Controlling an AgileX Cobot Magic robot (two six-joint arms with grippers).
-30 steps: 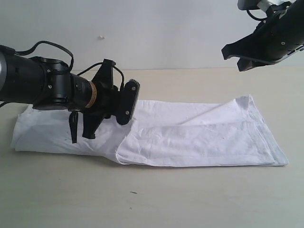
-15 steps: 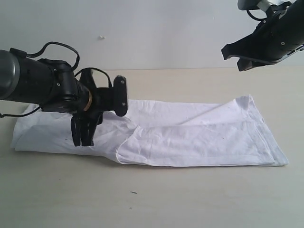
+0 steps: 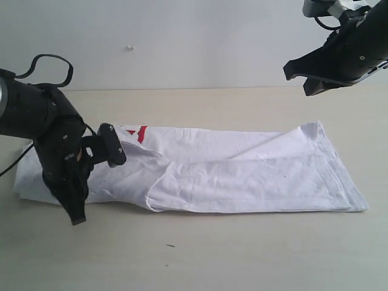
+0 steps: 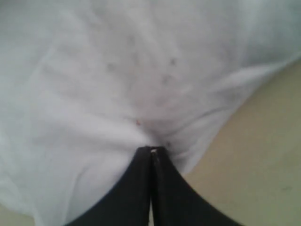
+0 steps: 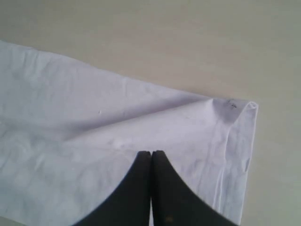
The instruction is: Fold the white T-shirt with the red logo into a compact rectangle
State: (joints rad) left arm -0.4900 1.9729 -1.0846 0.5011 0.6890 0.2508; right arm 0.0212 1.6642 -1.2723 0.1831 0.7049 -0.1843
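Observation:
The white T-shirt (image 3: 242,170) lies folded into a long band across the tan table (image 3: 242,254). A small piece of the red logo (image 3: 140,133) peeks out at its far edge, left of centre. My left gripper (image 3: 77,217) points down at the shirt's near left edge. In the left wrist view the left gripper (image 4: 151,149) is shut, with the white T-shirt (image 4: 94,84) puckered around its tips. My right gripper (image 3: 294,73) hangs high over the right end, shut and empty. The right gripper (image 5: 151,153) looks down on the white T-shirt (image 5: 94,122) from that height.
A pale wall (image 3: 194,42) rises behind the table. Bare tabletop runs along the front of the shirt and to the right of its hem corner (image 5: 251,106). A small dark speck (image 3: 171,245) lies on the near table.
The left arm has swung left and down to the shirt's near left edge and its jaws have gone from open to shut. A bit of red logo now shows. The right arm has stayed still.

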